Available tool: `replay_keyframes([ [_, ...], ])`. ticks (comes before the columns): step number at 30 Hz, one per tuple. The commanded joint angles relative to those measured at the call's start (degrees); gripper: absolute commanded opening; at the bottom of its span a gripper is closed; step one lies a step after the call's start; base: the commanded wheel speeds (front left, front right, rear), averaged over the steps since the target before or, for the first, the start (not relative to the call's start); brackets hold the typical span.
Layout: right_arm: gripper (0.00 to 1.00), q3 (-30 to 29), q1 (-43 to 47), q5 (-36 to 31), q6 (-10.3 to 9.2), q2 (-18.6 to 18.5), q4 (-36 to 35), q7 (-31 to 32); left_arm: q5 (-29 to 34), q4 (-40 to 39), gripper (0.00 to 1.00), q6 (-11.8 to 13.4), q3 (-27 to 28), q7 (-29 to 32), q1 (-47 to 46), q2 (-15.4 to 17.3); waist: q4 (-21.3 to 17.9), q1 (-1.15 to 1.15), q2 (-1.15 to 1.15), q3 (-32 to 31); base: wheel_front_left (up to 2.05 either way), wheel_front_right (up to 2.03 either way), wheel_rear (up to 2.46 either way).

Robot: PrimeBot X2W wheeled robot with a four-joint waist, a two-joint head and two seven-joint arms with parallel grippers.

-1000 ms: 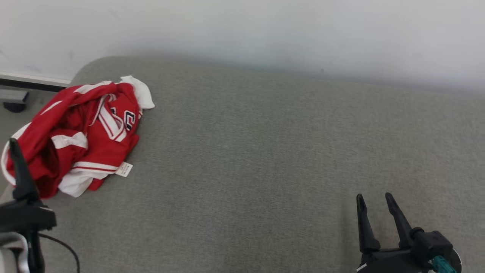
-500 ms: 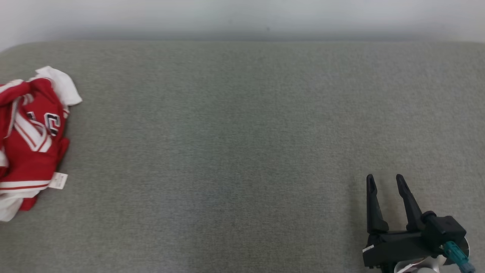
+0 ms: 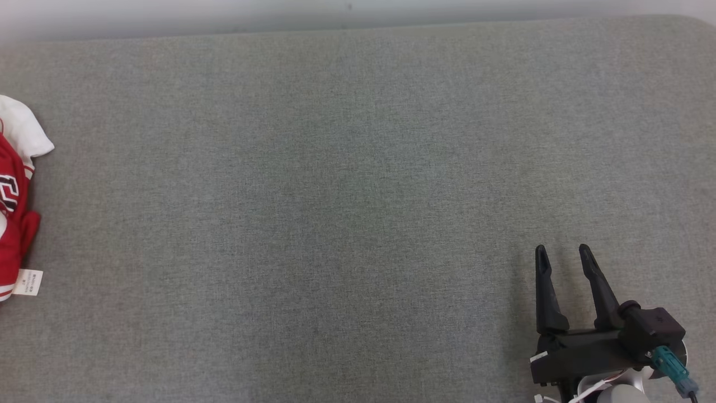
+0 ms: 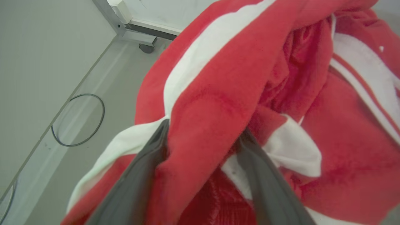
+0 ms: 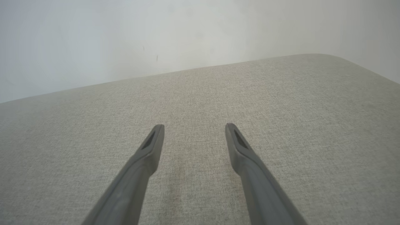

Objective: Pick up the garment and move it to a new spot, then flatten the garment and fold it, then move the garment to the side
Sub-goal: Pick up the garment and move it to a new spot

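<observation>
The garment [image 3: 14, 224] is a crumpled red jersey with white stripes and a white label, lying at the far left edge of the grey padded surface [image 3: 335, 196] in the head view. Close up in the left wrist view, a thick red and white fold of the garment [image 4: 281, 93] lies between the two spread fingers of my left gripper [image 4: 204, 126], which straddle it with the jaws wide. My right gripper [image 3: 562, 248] hovers open over bare fabric at the lower right, far from the garment. The right wrist view shows my right gripper [image 5: 194, 126] with nothing between its fingers.
A pale wall [image 3: 224, 14] runs behind the padded surface. Left of the garment, the left wrist view shows the floor with a black cable loop [image 4: 78, 120] and a caster wheel [image 4: 146, 47] under a frame. The surface's rounded far right corner [image 5: 328, 59] is in view.
The head camera has swung to the right, so the garment now sits at the view's left edge and the left gripper has passed out of that view. The right gripper stays open.
</observation>
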Motion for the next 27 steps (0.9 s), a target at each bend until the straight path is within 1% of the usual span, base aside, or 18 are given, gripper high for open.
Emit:
replay_keyframes([
  [1, 1.0, 0.0, -0.2, -0.3, -0.12, 0.0, 0.0, -0.1, 0.8, 0.9, 1.0, 0.0, -0.8, 0.4, -0.6, 0.7, -0.1, -0.01, -0.01, -0.2, 0.0, 0.0, 0.0],
  [2, 1.0, -0.2, -0.1, -0.4, -0.12, 0.0, 0.1, -0.1, 1.3, 1.7, 0.84, 0.1, -1.4, 0.9, -0.8, 0.9, -0.1, -0.01, -0.01, -0.3, 0.0, 0.0, 0.0],
  [3, 1.0, -0.3, 0.0, -0.5, -0.12, 0.0, 0.1, -0.1, 1.7, 2.3, 0.25, 0.1, -2.0, 1.2, -1.0, 1.0, -0.1, -0.01, -0.01, -0.5, 0.0, 0.0, 0.0],
  [4, 1.0, -0.4, 0.1, -0.6, -0.12, 0.0, 0.1, -0.1, 2.0, 2.6, 0.0, 0.0, -2.5, 1.1, -1.3, 1.0, 0.0, -0.01, -0.01, -0.7, 0.0, 0.0, 0.0],
  [6, 1.0, -0.7, 0.5, -0.7, -0.12, 0.0, 0.3, -0.1, 2.5, 3.4, 0.0, -0.1, -3.4, 0.6, -1.7, 1.0, 0.2, -0.01, -0.01, -1.2, 0.0, 0.0, 0.0],
  [9, 1.0, -1.1, 1.1, -0.8, -0.12, 0.0, 0.4, -0.1, 3.1, 3.6, 0.0, -0.2, -4.3, -2.1, -2.7, 1.4, 0.7, -0.01, -0.01, -2.1, 0.0, 0.0, 0.0],
  [15, 1.0, -1.5, 2.4, 0.0, -0.12, 0.0, 1.0, -0.1, 4.0, 1.4, 0.0, -0.6, -6.4, -9.7, -6.9, 1.5, 2.5, -0.01, -0.01, -4.8, 0.0, 0.0, 0.0],
  [16, 1.0, -1.3, 2.8, 0.0, -0.12, 0.0, 1.0, -0.1, 4.2, -0.1, 0.0, -0.7, -7.4, -12.1, -9.0, 1.2, 3.1, -0.01, -0.01, -5.8, 0.0, 0.0, 0.0],
  [20, 1.0, -0.8, 3.6, 0.2, -0.12, 0.0, 1.3, -0.1, 4.5, -3.3, 0.0, -0.6, -10.3, -15.6, -13.0, 0.4, 3.9, -0.01, -0.01, -7.5, 0.0, 0.0, 0.0],
  [24, 1.0, -0.5, 4.0, 0.4, -0.12, 0.0, 1.4, -0.1, 3.3, -8.2, 0.0, -0.7, -13.9, -17.4, -16.7, -0.5, 3.7, -0.01, -0.01, -8.7, 0.0, 0.0, 0.0],
  [27, 1.0, -0.2, 4.1, 0.7, -0.12, 0.0, 1.5, -0.1, 2.2, -12.9, 0.0, -0.7, -16.6, -17.7, -19.0, -1.8, 2.8, -0.01, -0.01, -9.3, 0.0, 0.0, 0.0],
])
